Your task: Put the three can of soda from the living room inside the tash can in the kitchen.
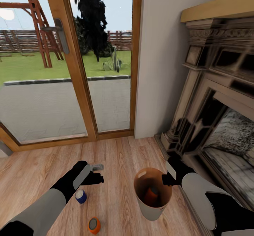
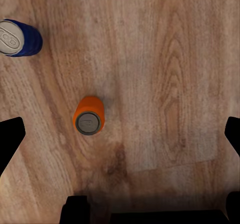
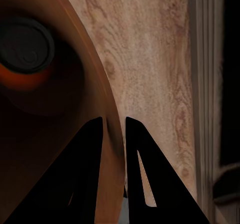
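On the living room's wood floor [image 1: 116,158], right by the fireplace [image 1: 215,98], one can is already sitting in the bin.

The trash can [image 1: 152,207], glossy brown inside and pale outside, is standing upright with an orange can [image 1: 152,194] standing tilted in it, and the right hand [image 1: 168,178] is pinching its rim, one finger inside and one outside. The left hand [image 1: 96,174] is hovering spread wide over the floor, holding nothing. The blue can [image 1: 81,196] with its pale top and the second orange can [image 1: 94,225] are both standing on the floor near each other, left of the bin. Wood-framed glass doors [image 1: 76,70] are showing the garden behind.
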